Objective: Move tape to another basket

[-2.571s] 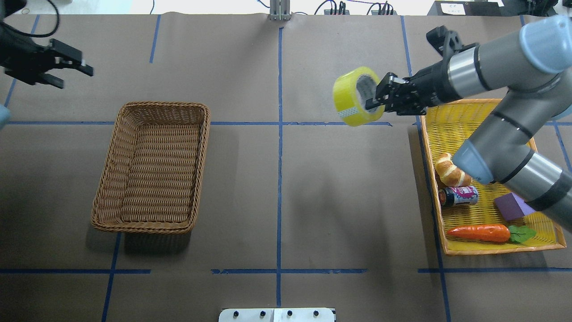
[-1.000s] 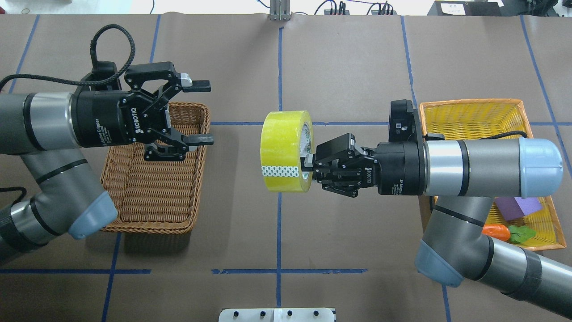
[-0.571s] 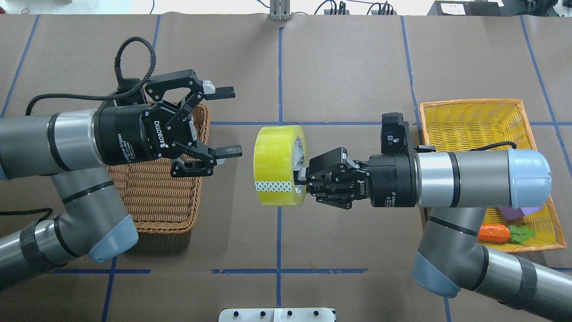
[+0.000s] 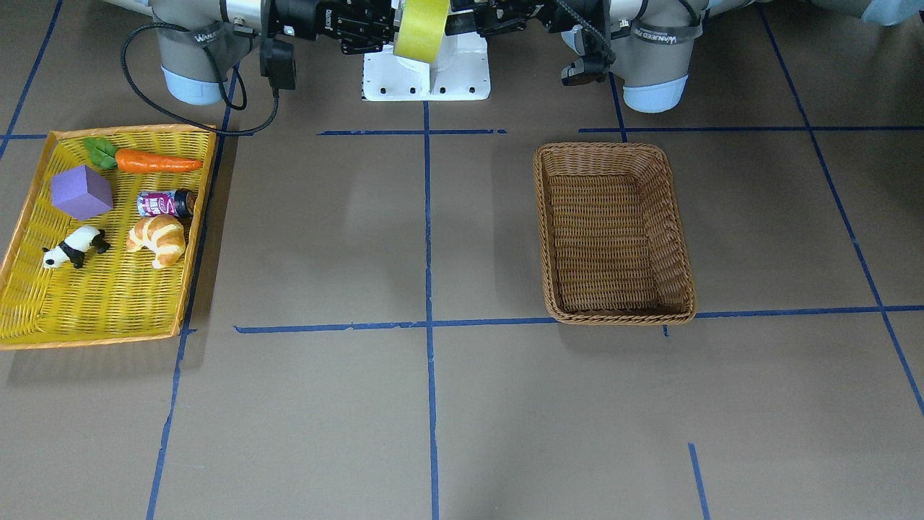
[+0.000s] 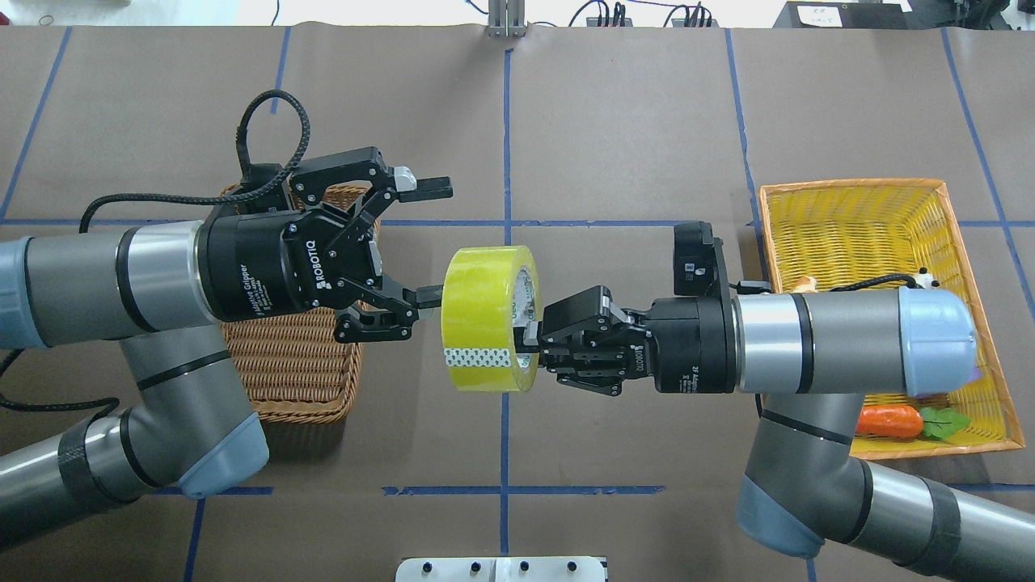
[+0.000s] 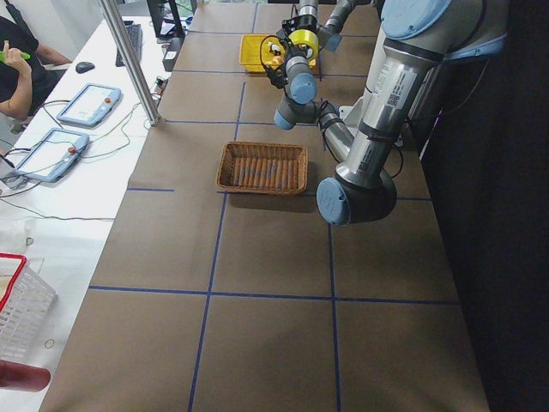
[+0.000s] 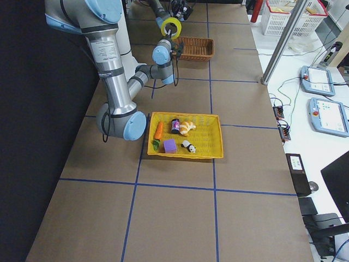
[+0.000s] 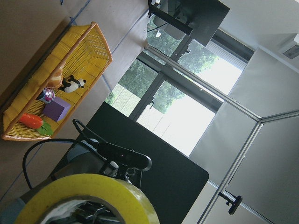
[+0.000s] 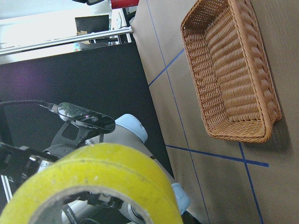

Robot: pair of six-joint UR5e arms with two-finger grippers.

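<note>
A robotics lab: a tabletop [image 4: 289, 419] papered brown and gridded with blue lines [image 4: 427, 238], and beside that tabletop a white bench [image 7: 332, 147] carrying teach pendants [image 7: 329, 115], cables [image 7: 281, 109] and an aluminium post [image 7: 283, 41]

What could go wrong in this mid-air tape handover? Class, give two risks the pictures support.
1. The open left hand has its lower finger at the rim of the tape roll; misalignment could knock the roll from the right hand, which pinches only one wall.
2. The roll hangs over the table, not the wicker basket; released early, it could drop and roll away.
</note>
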